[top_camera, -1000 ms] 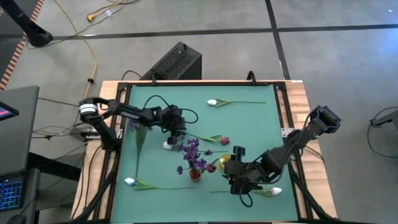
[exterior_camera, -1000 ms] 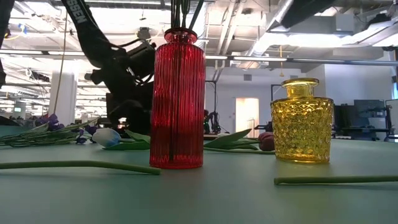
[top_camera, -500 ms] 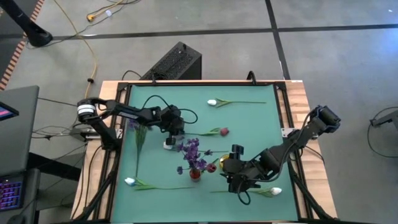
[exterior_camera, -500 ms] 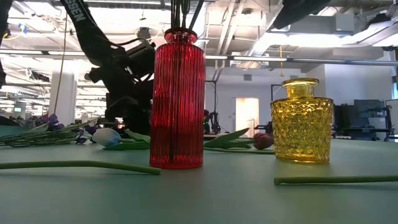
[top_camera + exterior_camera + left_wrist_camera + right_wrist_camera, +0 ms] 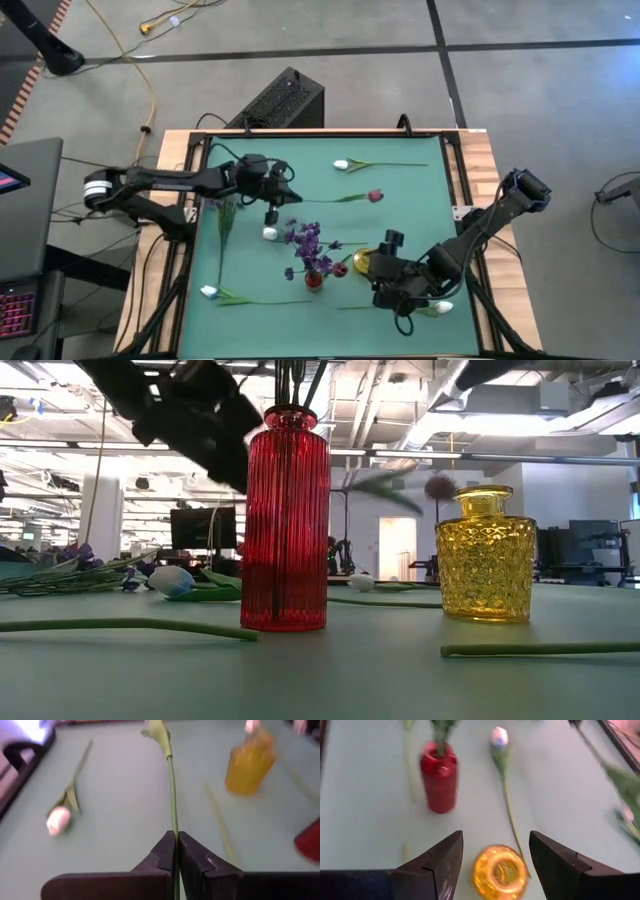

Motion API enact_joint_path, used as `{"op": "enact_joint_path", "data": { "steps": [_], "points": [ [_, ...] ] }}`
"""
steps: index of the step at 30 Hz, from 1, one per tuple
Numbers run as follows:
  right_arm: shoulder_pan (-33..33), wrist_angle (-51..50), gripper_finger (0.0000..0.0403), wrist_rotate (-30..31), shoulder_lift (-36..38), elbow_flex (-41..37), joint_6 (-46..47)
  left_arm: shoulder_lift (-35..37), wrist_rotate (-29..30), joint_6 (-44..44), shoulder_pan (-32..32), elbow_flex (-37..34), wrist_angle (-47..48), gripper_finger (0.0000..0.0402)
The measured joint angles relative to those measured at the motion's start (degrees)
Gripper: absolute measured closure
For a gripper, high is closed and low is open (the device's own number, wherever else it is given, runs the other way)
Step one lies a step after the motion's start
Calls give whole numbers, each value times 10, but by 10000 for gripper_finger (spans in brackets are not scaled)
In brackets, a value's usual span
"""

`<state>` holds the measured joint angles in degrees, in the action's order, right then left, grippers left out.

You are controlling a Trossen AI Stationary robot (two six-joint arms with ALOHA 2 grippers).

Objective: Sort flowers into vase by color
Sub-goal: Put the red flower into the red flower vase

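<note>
My left gripper [image 5: 275, 203] [image 5: 176, 842] hangs over the table's middle-left, shut on a maroon flower [image 5: 376, 196] [image 5: 438, 486]. My right gripper [image 5: 384, 262] [image 5: 495, 840] stands open just right of the yellow vase [image 5: 362, 262] [image 5: 500, 867], its fingers well above the vase's mouth, touching nothing. The red vase [image 5: 314, 280] [image 5: 285, 520] holds purple flowers [image 5: 305, 245]. White flowers lie flat at the far edge [image 5: 342, 165], near left [image 5: 208, 292], near right [image 5: 440, 308] and middle [image 5: 270, 233]. A purple flower [image 5: 222, 210] lies at the left. My left gripper pinches the maroon flower's green stem [image 5: 173, 827] between its two shut fingers, near the end away from the bloom. The fingers slant down from the table's left and lie along the stem. The flower is lifted clear, roughly level, with its bloom [image 5: 376, 196] toward the right.
The two vases stand close together in the near middle of the green mat [image 5: 420, 220]. Loose stems lie near the front edge [image 5: 120, 626] [image 5: 540, 649]. A black box [image 5: 285, 100] sits beyond the table's far edge.
My left gripper has shut on the stem and risen. The maroon flower has come off the mat and now hangs clear, its bloom shifted toward the far edge. My right gripper has barely moved.
</note>
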<state>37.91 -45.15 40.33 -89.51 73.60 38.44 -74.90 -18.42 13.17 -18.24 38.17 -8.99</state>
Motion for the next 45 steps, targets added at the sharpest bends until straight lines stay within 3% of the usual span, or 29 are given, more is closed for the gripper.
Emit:
{"op": "enact_joint_path", "data": {
  "steps": [4,8,11,17,22,25,29,37,45],
  "points": [
    [6,-78,148,58,0,0,40,4,-4,-44,0,0,-62,401],
    [0,-179,148,76,24,0,112,-2,13,-89,0,1,-120,401],
    [-19,-185,148,67,61,-30,127,-2,16,-102,0,1,-143,401],
    [-118,22,148,-39,225,-222,48,-2,-4,-116,3,1,-161,401],
    [-226,320,148,-136,359,-405,-56,-2,-4,-145,4,1,-194,401],
    [-288,497,148,-192,386,-490,-113,-9,3,-160,11,1,-232,401],
    [-347,658,148,-244,369,-549,-158,-24,22,-185,18,2,-284,401],
    [-365,681,148,-268,313,-556,-141,-57,47,-173,16,2,-211,401],
    [-343,706,148,-266,294,-556,-145,-180,66,-176,27,25,-202,398]
  ]
}}
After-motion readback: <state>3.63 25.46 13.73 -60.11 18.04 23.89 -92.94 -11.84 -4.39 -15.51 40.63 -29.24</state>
